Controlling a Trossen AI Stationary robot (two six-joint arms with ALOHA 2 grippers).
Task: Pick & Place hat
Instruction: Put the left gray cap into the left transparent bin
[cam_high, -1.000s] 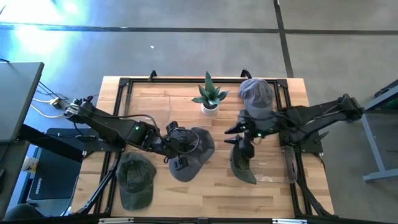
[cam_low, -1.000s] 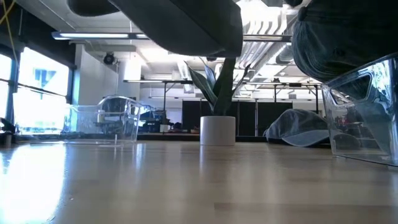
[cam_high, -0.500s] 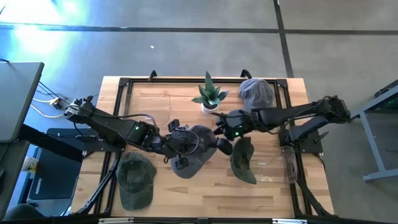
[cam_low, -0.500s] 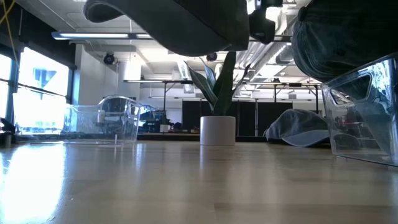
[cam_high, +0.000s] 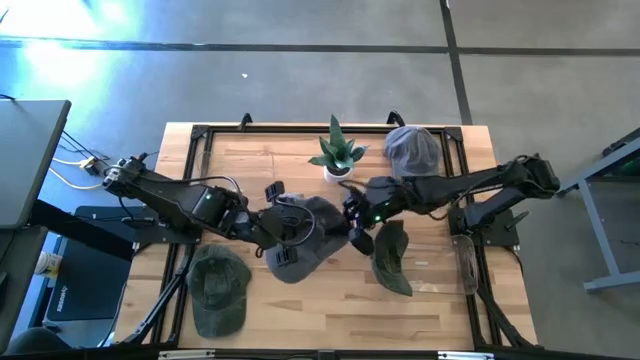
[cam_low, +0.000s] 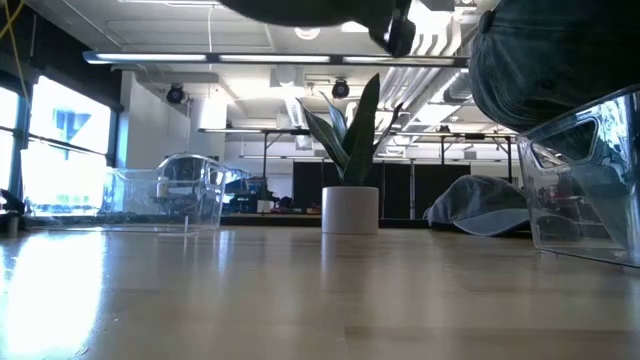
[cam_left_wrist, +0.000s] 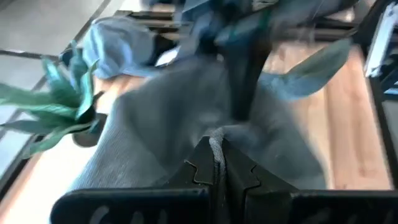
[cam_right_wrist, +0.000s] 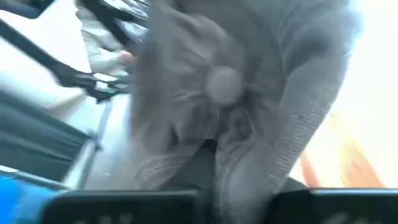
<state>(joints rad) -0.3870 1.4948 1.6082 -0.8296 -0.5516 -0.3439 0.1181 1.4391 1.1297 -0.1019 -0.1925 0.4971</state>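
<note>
Both grippers clenched on one grey hat, held above mid-table.

The left gripper (cam_high: 283, 232) pinches the grey hat (cam_high: 310, 235) from the left; the right gripper (cam_high: 352, 222) grasps its right edge. A potted plant (cam_high: 337, 152) stands just beyond, on the far side.

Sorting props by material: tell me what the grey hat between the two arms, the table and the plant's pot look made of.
Grey hat: soft woven fabric, matte; it folds and bunches where the left hand pinches it.
Table: pale wood planks with visible grain, lightly glossy in the low view.
Pot: smooth, white, opaque; ceramic or plastic, hard to tell.
</note>
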